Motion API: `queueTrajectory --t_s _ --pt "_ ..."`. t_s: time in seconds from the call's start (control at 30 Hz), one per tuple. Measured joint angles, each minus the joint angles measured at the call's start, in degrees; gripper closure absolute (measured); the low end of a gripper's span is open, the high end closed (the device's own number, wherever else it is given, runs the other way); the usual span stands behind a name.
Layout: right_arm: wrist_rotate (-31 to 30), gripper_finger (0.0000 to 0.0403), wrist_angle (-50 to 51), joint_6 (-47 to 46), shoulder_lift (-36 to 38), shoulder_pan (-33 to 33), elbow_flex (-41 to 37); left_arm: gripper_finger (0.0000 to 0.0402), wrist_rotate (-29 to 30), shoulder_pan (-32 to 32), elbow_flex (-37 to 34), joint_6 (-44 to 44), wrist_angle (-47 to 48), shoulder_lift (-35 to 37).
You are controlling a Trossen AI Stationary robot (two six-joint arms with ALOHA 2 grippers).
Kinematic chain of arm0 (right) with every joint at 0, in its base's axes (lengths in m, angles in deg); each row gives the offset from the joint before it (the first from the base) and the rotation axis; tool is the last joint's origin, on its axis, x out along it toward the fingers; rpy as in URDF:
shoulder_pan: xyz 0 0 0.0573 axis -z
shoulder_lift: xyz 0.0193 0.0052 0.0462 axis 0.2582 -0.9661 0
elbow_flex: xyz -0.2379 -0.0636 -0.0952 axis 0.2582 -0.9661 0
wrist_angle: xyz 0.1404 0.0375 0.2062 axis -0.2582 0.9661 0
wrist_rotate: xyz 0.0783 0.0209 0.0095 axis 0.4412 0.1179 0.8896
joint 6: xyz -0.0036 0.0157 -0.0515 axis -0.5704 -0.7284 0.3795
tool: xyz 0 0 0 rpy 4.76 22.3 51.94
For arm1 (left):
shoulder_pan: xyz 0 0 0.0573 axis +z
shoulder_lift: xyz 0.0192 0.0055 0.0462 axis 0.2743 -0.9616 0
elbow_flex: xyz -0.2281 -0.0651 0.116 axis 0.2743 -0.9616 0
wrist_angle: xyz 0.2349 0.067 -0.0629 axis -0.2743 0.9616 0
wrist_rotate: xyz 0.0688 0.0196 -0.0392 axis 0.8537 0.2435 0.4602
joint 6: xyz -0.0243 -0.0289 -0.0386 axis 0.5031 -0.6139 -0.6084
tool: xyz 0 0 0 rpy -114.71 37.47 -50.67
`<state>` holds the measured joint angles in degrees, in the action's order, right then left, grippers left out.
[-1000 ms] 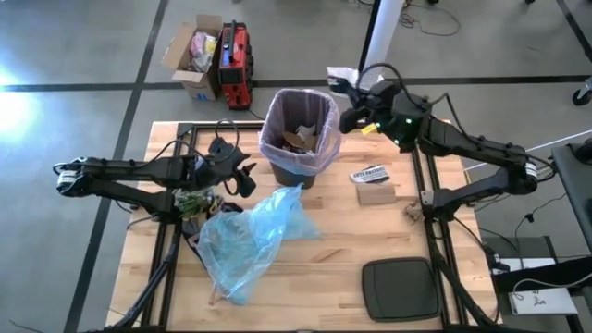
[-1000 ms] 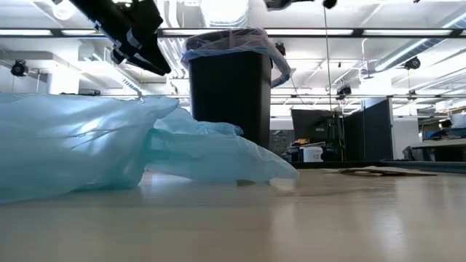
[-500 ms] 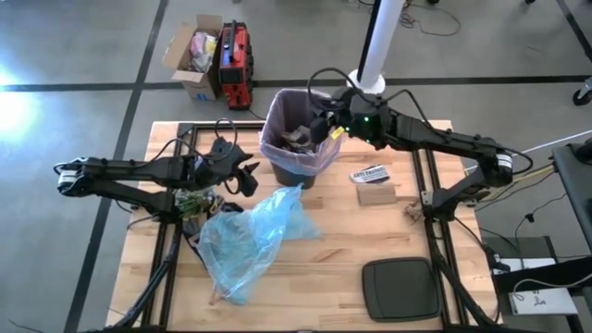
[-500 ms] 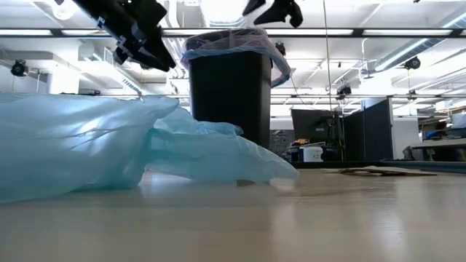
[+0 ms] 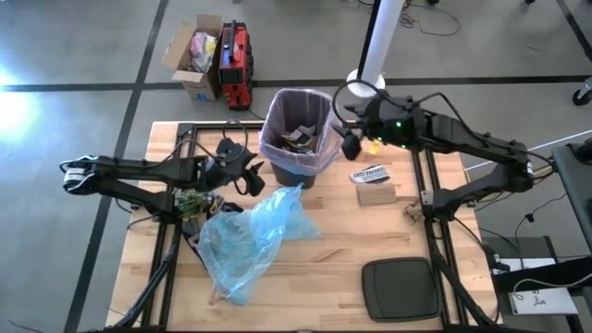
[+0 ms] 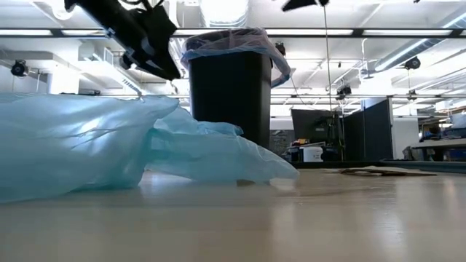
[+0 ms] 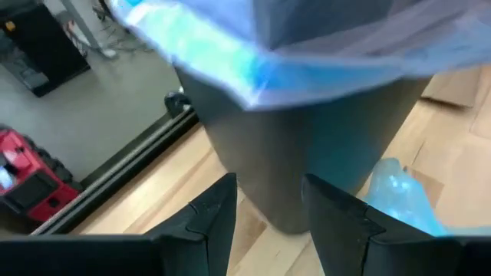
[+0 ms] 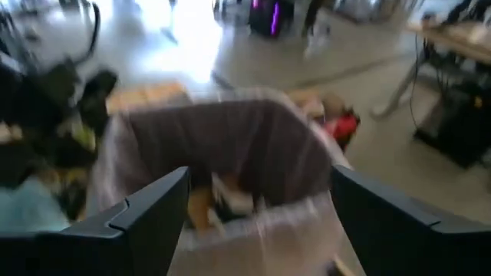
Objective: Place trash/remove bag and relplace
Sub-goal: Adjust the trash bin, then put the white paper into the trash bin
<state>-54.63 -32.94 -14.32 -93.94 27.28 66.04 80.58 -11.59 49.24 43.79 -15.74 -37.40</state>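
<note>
A black bin (image 6: 229,94) stands at the far middle of the table, lined with the pale pink-lavender bag (image 5: 274,146), whose rim folds over the top (image 7: 307,46). Trash (image 5: 298,139) of brown and white scraps lies inside it (image 8: 226,195). My left gripper (image 5: 252,176) is open at the bin's left side, its fingers (image 7: 268,222) slanting down and pointing at the bin's wall, with nothing between them. My right gripper (image 5: 350,143) is up in the air just right of the bin's rim. It is wide open (image 8: 259,184) and empty.
A light blue plastic bag (image 5: 248,236) lies crumpled on the table in front of the bin. A small cardboard block (image 5: 375,192) and a label (image 5: 370,174) lie to the bin's right. A black pad (image 5: 400,289) sits near the front right. Dark frame rails (image 5: 430,185) cross the tabletop.
My right gripper swung out over the bin's mouth, opened there, then drew back toward the table's right edge, tipping up. More scraps now lie in the bin. My left gripper has edged a little toward the bin.
</note>
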Motion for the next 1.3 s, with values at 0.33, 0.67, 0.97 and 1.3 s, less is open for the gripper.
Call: queueTrajectory --t_s 0.33,0.67,0.97,1.3 --pt "-1.6 0.0105 13.2 -6.3 4.0 -2.5 -5.8 0.0267 0.0 0.5 0.0 12.0 -20.8 -9.2" --pt "-4.8 0.0119 17.3 -7.8 7.6 -2.7 -18.1 0.0267 -3.0 0.4 0.0 14.0 -18.1 -6.2" --pt "-6.1 0.0107 7.7 -18.9 14.5 -2.7 -38.0 0.0267 -0.1 0.5 0.0 14.0 1.1 5.2" --pt "-7.7 0.0052 1.2 -52.7 17.1 -2.5 -57.0 0.0267 0.2 0.8 -2.5 6.1 2.5 8.3"
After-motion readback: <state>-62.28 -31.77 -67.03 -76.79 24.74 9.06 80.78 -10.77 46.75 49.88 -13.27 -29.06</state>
